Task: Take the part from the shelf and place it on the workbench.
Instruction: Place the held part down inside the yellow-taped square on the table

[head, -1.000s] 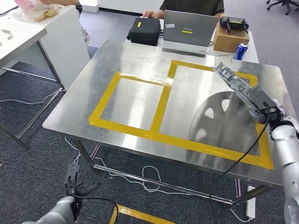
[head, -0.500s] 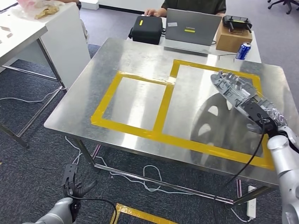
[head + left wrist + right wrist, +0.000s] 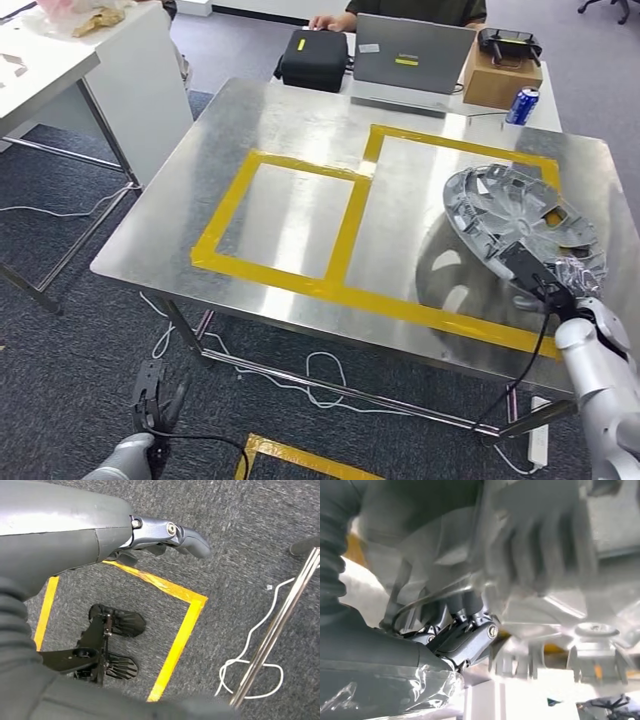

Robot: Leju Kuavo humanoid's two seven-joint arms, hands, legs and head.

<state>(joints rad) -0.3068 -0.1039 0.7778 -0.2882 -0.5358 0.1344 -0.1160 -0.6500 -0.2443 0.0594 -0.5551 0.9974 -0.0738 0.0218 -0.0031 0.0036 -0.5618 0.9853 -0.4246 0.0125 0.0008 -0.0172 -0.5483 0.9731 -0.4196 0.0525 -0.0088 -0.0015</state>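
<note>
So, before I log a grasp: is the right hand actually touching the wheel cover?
Touching. In the head view the right hand grips the near rim of the silver wheel cover, holding it tilted above the workbench.

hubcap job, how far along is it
Done: the hubcap is off the shelf, at the workbench. In hand: the right hand grips its near edge, holding it tilted over the larger yellow-taped box. Left: lower it flat and let go. The left hand hangs empty near the floor.

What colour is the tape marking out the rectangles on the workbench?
Yellow tape on the bare metal workbench; the head view shows it best.
</note>
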